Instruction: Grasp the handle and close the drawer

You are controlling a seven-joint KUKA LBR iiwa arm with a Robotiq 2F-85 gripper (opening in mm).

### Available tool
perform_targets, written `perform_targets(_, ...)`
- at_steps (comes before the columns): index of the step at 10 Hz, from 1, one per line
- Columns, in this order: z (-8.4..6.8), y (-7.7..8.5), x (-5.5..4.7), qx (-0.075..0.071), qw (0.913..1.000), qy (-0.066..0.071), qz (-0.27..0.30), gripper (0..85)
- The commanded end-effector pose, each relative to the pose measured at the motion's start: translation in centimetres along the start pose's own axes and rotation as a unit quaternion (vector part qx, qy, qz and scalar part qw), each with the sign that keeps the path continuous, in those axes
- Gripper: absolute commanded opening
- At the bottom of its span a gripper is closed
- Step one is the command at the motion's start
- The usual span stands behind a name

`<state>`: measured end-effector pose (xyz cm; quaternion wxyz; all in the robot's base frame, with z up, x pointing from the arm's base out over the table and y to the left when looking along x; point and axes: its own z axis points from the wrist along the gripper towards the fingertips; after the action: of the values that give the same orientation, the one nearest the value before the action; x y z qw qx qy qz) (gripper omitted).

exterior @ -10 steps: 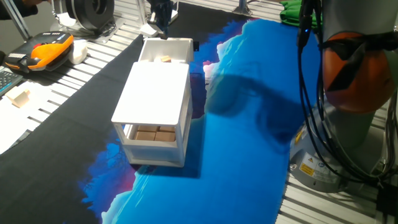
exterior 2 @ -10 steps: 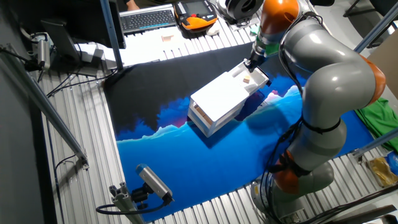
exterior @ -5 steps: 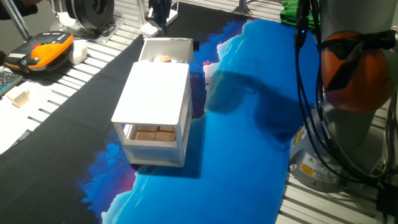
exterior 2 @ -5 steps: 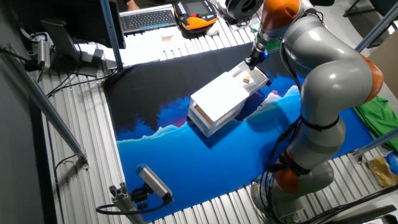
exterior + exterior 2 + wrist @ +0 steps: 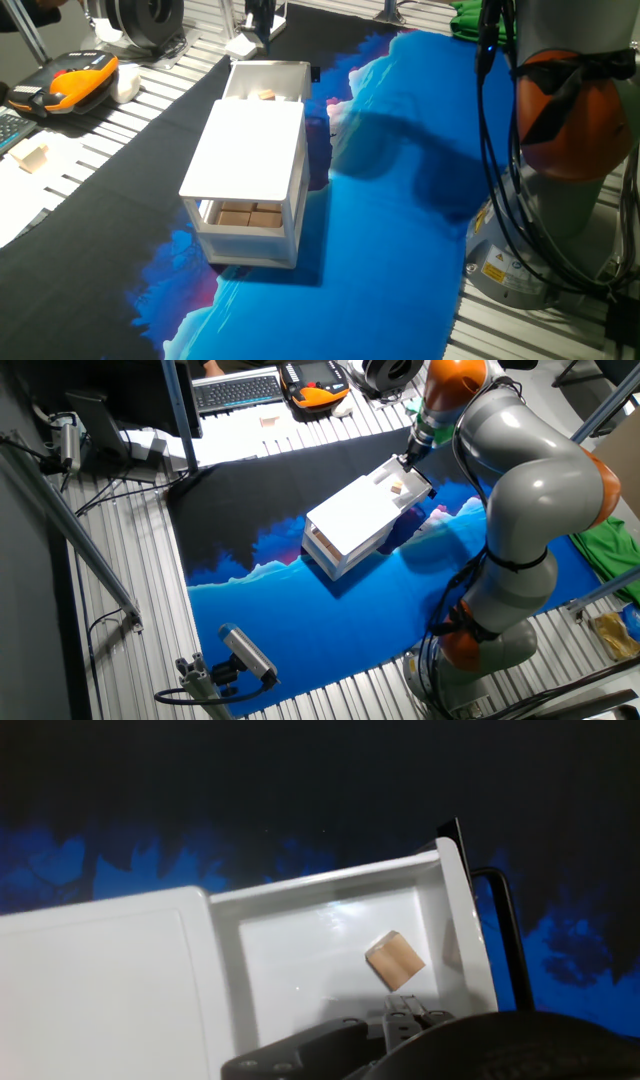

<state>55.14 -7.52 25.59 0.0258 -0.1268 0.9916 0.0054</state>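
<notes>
Although the gripper (image 5: pixel 262 22) hung just above the far end of the drawer (image 5: pixel 266 82) in one fixed view, we could not tell how far apart its fingers stood; in the hand view only dark parts of it (image 5: pixel 400 1040) crossed the bottom edge, and we saw it holding and touching nothing. We could read no writing on the cabinet or the drawer; a yellow label on the arm's base (image 5: pixel 497 272) was too small to make out.

Nearest to us in that fixed view, the small white cabinet (image 5: pixel 252 160) stood on the blue and black mat (image 5: pixel 390 200), with tan wooden blocks (image 5: pixel 245 214) in its lower tier. Beyond its top, the drawer stuck out open, holding one small tan block (image 5: pixel 394 961). Its black handle (image 5: pixel 507 935) ran along the outer face of the front wall.
</notes>
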Motion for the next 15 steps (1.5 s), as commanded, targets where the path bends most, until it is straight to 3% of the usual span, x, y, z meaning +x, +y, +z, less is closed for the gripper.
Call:
perform_targets(1,0.01,-0.09,-0.02,-0.003,1.0000,-0.003,-0.009,0.0)
perform_targets(4,0.02,-0.22,-0.07,-0.009,0.9997,-0.006,-0.021,0.0)
perform_targets(15,0.46,-0.74,0.20,-0.010,0.9997,-0.002,-0.023,0.0)
